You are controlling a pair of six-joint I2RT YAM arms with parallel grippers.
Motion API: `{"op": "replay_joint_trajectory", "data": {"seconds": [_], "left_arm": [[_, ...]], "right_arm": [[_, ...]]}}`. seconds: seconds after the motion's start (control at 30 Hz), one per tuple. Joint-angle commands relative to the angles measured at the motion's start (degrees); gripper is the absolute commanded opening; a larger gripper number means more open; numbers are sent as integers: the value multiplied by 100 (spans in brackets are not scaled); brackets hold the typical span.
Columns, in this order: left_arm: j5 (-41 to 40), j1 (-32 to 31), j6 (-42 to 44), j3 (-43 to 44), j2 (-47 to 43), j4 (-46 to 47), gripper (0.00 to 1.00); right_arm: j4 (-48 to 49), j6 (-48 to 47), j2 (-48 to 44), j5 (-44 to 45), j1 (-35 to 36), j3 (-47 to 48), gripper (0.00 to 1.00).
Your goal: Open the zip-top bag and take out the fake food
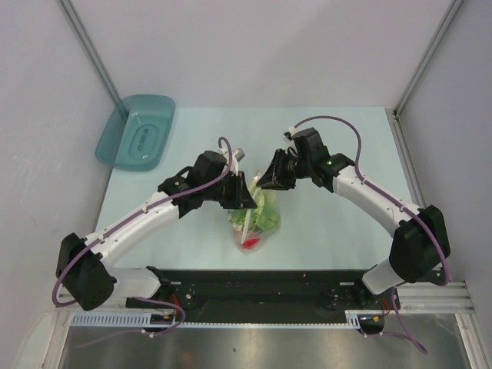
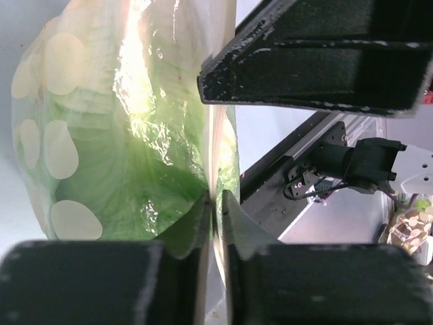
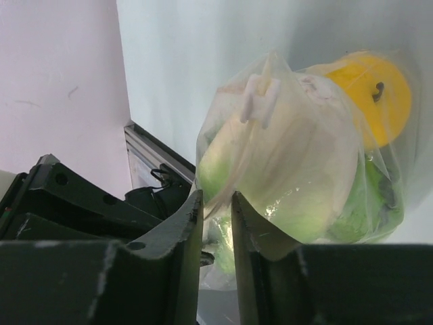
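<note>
The clear zip-top bag (image 1: 256, 217) with white dots hangs between my two grippers above the table. It holds a green lettuce leaf (image 2: 128, 162), a round yellow fruit (image 3: 375, 88) and a small red piece (image 1: 250, 244) at its bottom. My left gripper (image 2: 216, 203) is shut on the bag's top edge; it sits on the bag's left in the top view (image 1: 243, 197). My right gripper (image 3: 216, 206) is closing on the bag's film just below the white zip slider (image 3: 260, 98), on the bag's right in the top view (image 1: 265, 183). The two grippers are close together.
A teal plastic tray (image 1: 137, 132) lies at the back left of the pale table. Grey walls close in the left, right and back. The black rail with the arm bases (image 1: 254, 288) runs along the near edge.
</note>
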Motion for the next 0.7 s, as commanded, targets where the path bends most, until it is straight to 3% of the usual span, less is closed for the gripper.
{"op": "replay_joint_trajectory", "data": {"seconds": [0.0, 0.1, 0.2, 0.5, 0.67], "left_arm": [[25, 31, -60, 74, -259, 48, 28], [-90, 83, 19, 153, -303, -57, 45], [-2, 197, 81, 276, -215, -154, 50], [497, 584, 195, 400, -22, -154, 38], [824, 584, 63, 338, 215, 117, 34]], "right_arm": [[65, -135, 40, 57, 14, 109, 22], [47, -196, 23, 40, 14, 100, 17], [38, -258, -21, -21, 14, 65, 14], [680, -223, -302, -514, -127, -287, 1], [952, -56, -267, -698, -127, -322, 0]]}}
